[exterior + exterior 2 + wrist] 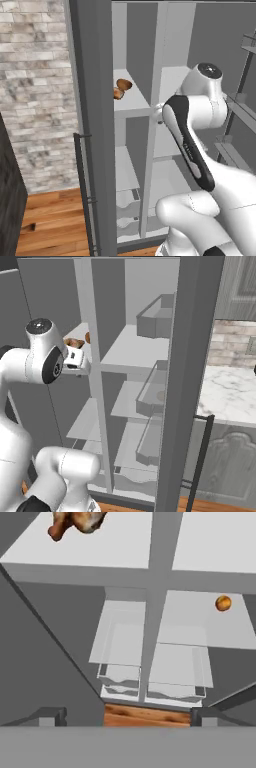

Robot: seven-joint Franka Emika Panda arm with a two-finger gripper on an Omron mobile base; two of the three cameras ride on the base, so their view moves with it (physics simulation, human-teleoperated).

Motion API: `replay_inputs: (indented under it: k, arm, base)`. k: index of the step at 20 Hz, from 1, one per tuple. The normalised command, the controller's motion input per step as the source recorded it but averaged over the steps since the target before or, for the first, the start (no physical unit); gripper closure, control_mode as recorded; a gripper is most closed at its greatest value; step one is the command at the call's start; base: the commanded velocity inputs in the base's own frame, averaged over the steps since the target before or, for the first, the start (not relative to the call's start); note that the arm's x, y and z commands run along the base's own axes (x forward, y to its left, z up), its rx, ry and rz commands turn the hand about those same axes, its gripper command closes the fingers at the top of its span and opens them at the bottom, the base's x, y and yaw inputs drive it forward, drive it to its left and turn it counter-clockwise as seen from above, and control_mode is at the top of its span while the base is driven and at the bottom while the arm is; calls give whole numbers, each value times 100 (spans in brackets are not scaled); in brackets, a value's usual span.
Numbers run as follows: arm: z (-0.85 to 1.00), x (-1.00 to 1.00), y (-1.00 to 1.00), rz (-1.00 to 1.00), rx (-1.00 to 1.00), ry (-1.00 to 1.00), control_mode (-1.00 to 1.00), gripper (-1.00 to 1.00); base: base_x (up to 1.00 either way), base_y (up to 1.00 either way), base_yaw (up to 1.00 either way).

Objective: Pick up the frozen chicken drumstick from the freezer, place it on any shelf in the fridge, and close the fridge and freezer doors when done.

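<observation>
The small tan-brown lumpy chicken drumstick [123, 84] lies on an upper pale grey shelf of the narrow freezer compartment [131, 100], left of the vertical grey divider [152, 150], beside a darker brown lump [118, 93]. At that divider the white two-finger pincer [122, 714] stands apart and empty, aimed downward. A tiny orange ball [223, 603] sits right of the divider. Risk: reaching up from here could clip the shelf's front edge or nudge the wrong lump.
</observation>
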Motion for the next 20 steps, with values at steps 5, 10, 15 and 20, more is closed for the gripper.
replay_inputs:
  k: [5,10,15,20]
  arm:
    - [4,-6,62,0,3,-21,-100,-100]
    - [5,0,48,-3,24,-6,-100,-100]
    - [11,0,3,-3,43,5,-100,-100]
    - [12,6,11,-4,9,12,-100,-100]
  base:
    - [0,0,0]
    - [0,0,0]
    - [0,0,0]
    - [0,0,0]
